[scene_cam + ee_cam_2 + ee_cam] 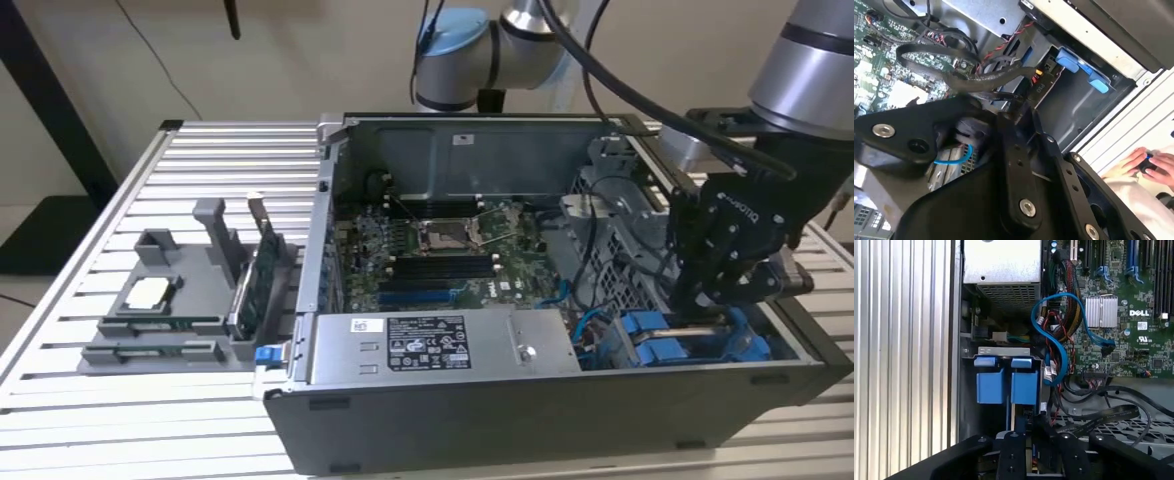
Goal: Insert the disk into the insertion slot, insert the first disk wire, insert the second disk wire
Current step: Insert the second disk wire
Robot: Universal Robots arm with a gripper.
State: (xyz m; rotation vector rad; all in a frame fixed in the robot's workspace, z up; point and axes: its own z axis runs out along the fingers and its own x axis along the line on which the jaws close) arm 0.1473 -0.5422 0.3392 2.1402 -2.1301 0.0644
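Observation:
The disk sits in the insertion slot point(1004, 350) at the case's front corner, and its blue carrier tabs point(1024, 384) show, side by side. The same blue tabs point(657, 338) appear in the exterior view under my gripper point(702, 316), and again in the second wrist view point(1074, 62). My gripper point(1029, 423) hangs just behind the tabs, fingers close together on the plug end of a flat black disk wire point(1106, 415). That wire point(949, 75) curves from the motherboard side to the fingertips point(1013, 102). A black plug with red and yellow leads point(1040, 86) lies by the bay.
A blue data cable point(1058, 335) loops beside the bay, over the green motherboard point(441, 245). The grey power-supply box point(427, 340) fills the case front. A grey parts holder point(174, 300) stands on the slatted table at the exterior view's left. A person's hands point(1149, 164) rest outside the case.

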